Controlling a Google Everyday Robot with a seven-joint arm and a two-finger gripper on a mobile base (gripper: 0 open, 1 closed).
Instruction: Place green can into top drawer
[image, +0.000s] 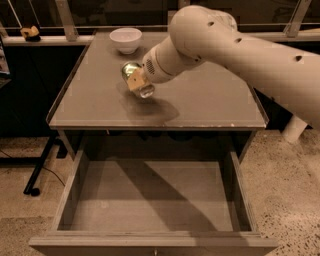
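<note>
The green can (131, 70) lies tilted in my gripper (136, 80) over the left middle of the grey table top (210, 102). A tan finger (135, 80) crosses the can's body, and one silver end (146, 91) points down toward the table. The gripper is shut on the can, which casts a shadow just below it. The top drawer (150, 195) is pulled wide open under the table's front edge, its flat grey bottom bare. My thick white arm (235, 45) reaches in from the upper right.
A white bowl (125, 39) stands at the back of the table, behind the can. A small yellow-brown object (31, 32) sits on the ledge at the far left. A black stand leg (40, 167) rests on the floor left of the drawer.
</note>
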